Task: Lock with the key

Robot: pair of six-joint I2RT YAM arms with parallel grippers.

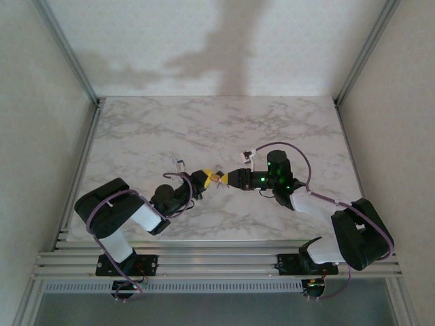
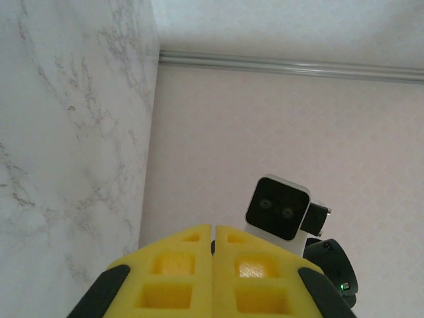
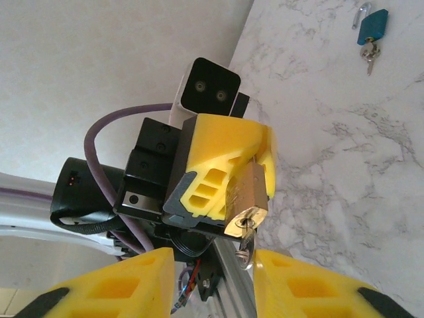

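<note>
Sticking from the padlock in the left hand is the key.

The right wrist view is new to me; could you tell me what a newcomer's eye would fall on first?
The left hand, yellow-fingered, clamps a small metal padlock at centre frame, with a key sticking out of its keyhole. The right hand stands open at the bottom edge, a finger on either side of that key. A blue padlock lies on the marble table at upper right.
</note>
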